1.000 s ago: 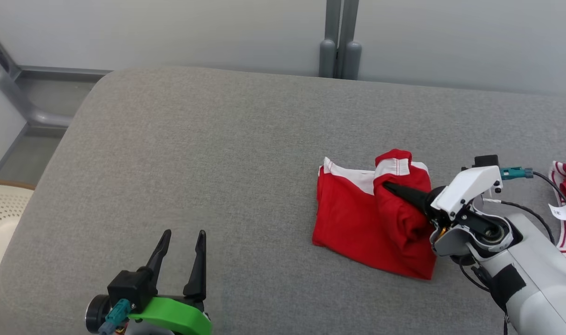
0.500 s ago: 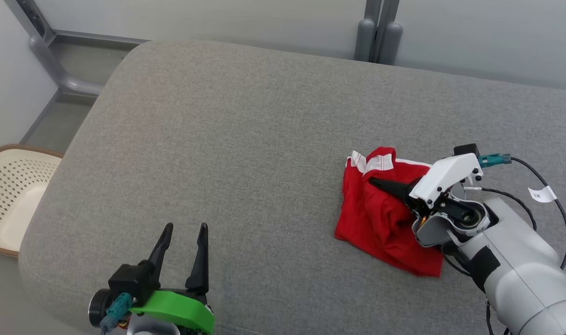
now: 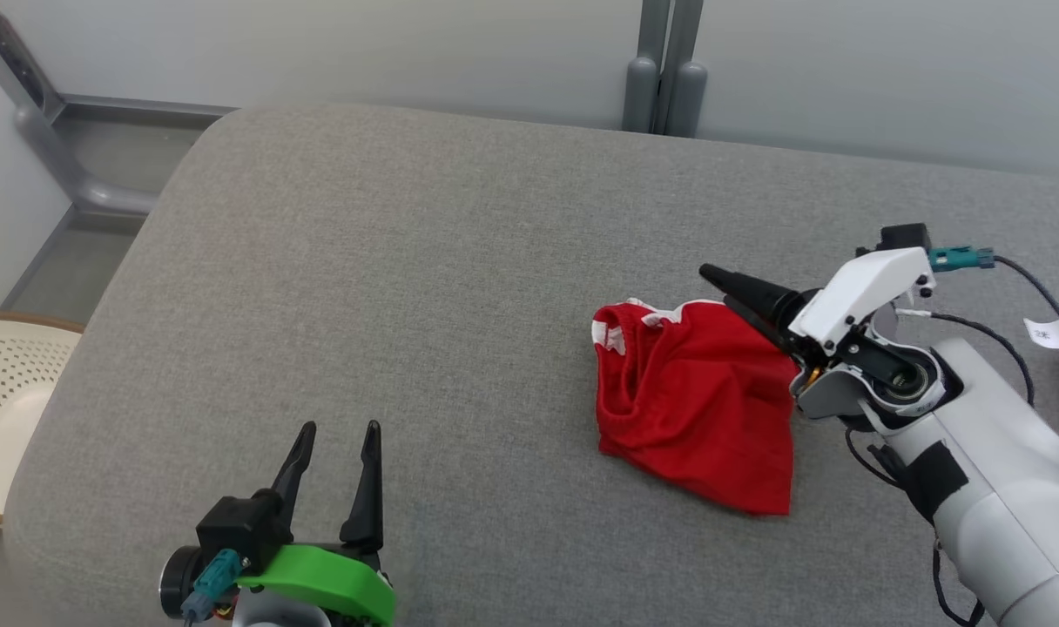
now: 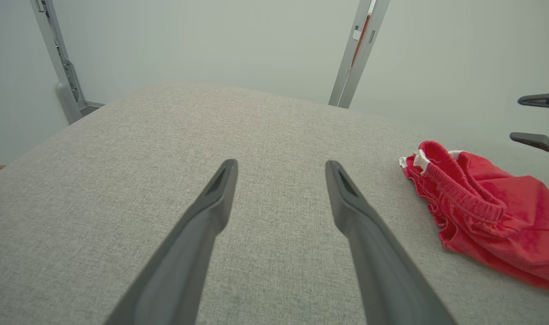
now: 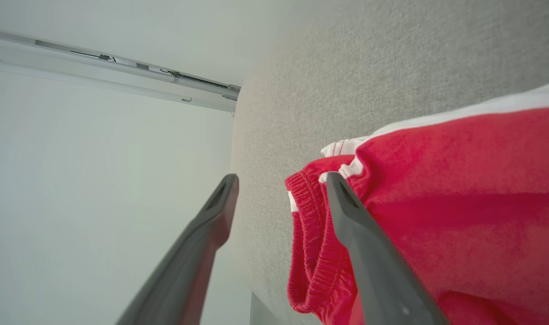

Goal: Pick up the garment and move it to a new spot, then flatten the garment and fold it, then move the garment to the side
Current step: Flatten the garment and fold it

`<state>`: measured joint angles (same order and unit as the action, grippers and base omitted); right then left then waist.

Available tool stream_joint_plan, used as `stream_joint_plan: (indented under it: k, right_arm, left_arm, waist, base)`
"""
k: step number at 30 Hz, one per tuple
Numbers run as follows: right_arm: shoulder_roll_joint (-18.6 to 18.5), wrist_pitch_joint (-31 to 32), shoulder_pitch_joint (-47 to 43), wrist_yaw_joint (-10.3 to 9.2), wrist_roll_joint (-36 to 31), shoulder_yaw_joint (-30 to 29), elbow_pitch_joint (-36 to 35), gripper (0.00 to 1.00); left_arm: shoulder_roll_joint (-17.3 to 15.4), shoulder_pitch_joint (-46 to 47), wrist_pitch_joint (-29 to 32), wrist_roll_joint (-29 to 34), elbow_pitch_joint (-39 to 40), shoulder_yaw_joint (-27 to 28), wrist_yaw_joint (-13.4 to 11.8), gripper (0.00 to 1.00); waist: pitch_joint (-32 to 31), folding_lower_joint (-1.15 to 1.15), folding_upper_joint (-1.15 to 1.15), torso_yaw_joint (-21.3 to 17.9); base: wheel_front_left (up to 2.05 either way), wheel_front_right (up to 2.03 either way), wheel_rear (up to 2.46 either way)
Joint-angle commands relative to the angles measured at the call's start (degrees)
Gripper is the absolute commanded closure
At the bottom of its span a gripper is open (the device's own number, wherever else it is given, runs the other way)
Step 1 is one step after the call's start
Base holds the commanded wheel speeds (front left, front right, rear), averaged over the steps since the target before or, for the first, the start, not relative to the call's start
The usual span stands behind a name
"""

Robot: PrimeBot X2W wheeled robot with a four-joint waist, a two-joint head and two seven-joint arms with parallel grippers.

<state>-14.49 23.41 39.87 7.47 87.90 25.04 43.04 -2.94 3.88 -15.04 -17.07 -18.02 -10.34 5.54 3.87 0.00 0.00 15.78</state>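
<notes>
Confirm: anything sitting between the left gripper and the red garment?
Nothing visible. Only grey cushion lies between the left gripper and the red garment, which sits crumpled off to its right. The right gripper is beyond it, out of the path.

- The right gripper (image 3: 715,285) is spread wide now, not pinched shut on the red garment (image 3: 695,409) like 1 second ago.
- Its tips are off the top of the cloth and poke out past the garment's far edge.
- The raised fold with the white hem is gone. The garment now lies in 1 looser heap, waistband to the left.
- The head camera has swung too, so the whole picture is shifted.
</notes>
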Motion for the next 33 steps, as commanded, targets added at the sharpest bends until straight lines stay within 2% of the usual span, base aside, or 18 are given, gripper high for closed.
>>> stream_joint_plan:
  k: [1, 4, 9, 13, 17, 22, 27, 33]
  right_arm:
    - [-1.2, -1.3, -1.4, 0.05, -0.6, -0.5, -2.2, 0.00]
    - [-4.2, -6.0, -4.2, 0.05, -3.0, -1.2, -10.5, 0.00]
    - [-10.1, -18.0, -9.2, 0.05, -12.9, 0.4, -24.0, 0.00]
    - [-13.3, -27.2, -13.5, 0.05, -20.1, 1.5, -29.3, 0.00]
    - [-15.0, -34.9, -17.0, 0.04, -27.3, 1.3, -30.4, 0.00]
    - [-13.7, -38.3, -21.4, 0.04, -36.3, -2.3, -30.4, 0.00]
    - [-9.4, -38.6, -27.1, 0.04, -45.1, -9.5, -32.3, 0.00]
    - [-4.7, -38.5, -33.1, 0.04, -55.4, -14.8, -35.2, 0.00]
  left_arm:
    - [-0.1, -0.6, -0.2, 0.5, 0.1, 0.4, 0.0, 0.00]
    - [-0.5, -0.9, -0.2, 0.9, 0.9, 1.0, 0.2, 0.00]
    - [-1.0, -1.8, -0.2, 1.8, 3.0, 2.5, -0.2, 0.00]
    - [-1.2, -2.4, -0.2, 2.4, 5.6, 3.8, -0.4, 0.00]
    - [-1.4, -2.9, -0.2, 3.4, 7.3, 4.6, -0.4, 0.00]
    - [-1.4, -3.5, -0.2, 4.1, 8.3, 5.8, -0.3, 0.00]
    - [-1.1, -4.4, -0.2, 4.1, 9.4, 7.1, 0.0, 0.00]
    - [-1.3, -6.1, -0.2, 6.0, 10.6, 7.5, 0.4, 0.00]
  waist:
    - [-1.2, 0.00, 0.00, -1.4]
    - [-2.1, 0.00, 0.00, -2.6]
    - [-3.7, 0.00, 0.00, -5.4]
    - [-4.5, 0.00, 0.00, -7.9]
    - [-4.8, 0.00, 0.00, -10.1]
    - [-5.2, 0.00, 0.00, -12.3]
    - [-5.8, 0.00, 0.00, -13.9]
    - [-5.9, 0.00, 0.00, -14.8]
  base:
    - [0.00, 0.00, 0.00]
    - [0.00, 0.00, 0.00]
    - [0.00, 0.00, 0.00]
    - [0.00, 0.00, 0.00]
    - [0.00, 0.00, 0.00]
    - [0.00, 0.00, 0.00]
    - [0.00, 0.00, 0.00]
    - [0.00, 0.00, 0.00]
